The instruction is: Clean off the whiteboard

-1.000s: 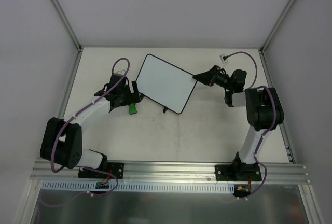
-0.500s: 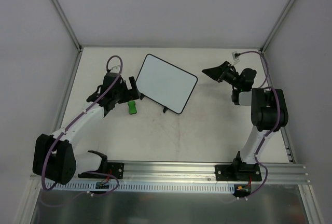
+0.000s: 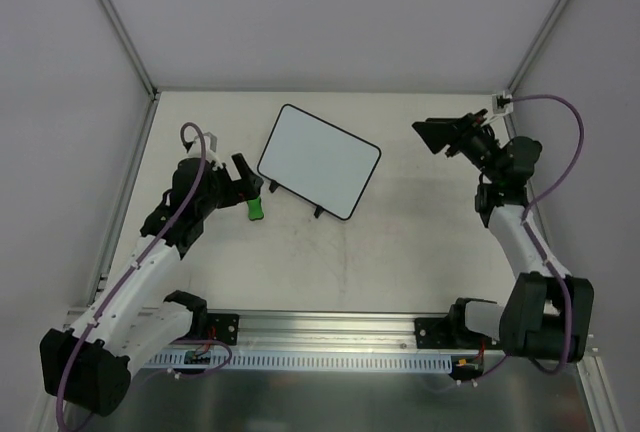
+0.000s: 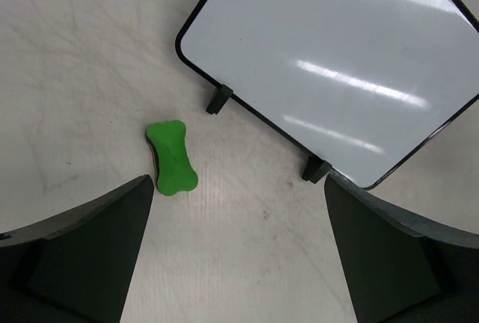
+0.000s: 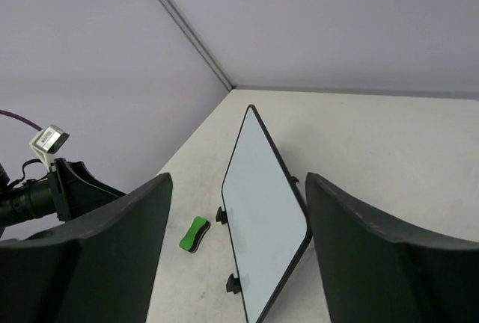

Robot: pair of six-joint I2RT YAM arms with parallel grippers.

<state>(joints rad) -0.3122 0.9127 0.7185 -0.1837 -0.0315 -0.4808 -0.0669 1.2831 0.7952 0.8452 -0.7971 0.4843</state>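
Observation:
The whiteboard [image 3: 318,161] stands tilted on the table, blank white with a thin black frame and two small black feet on its near edge; it also shows in the left wrist view [image 4: 329,61] and the right wrist view [image 5: 263,207]. A small green eraser [image 3: 256,208] lies on the table just left of the board's near-left foot, also in the left wrist view [image 4: 171,157] and the right wrist view [image 5: 194,234]. My left gripper [image 3: 245,177] is open and empty, raised beside the eraser. My right gripper [image 3: 440,132] is open and empty, raised to the right of the board.
Grey enclosure walls with metal corner posts [image 3: 115,17] surround the table. A metal rail [image 3: 330,327] runs along the near edge at the arm bases. The right arm's wrist camera, with its cable, is near the far right corner.
Both arms have drawn back from the board. The left gripper moved left and nearer. The right gripper lifted and moved right toward the far corner. Board and eraser stayed put.

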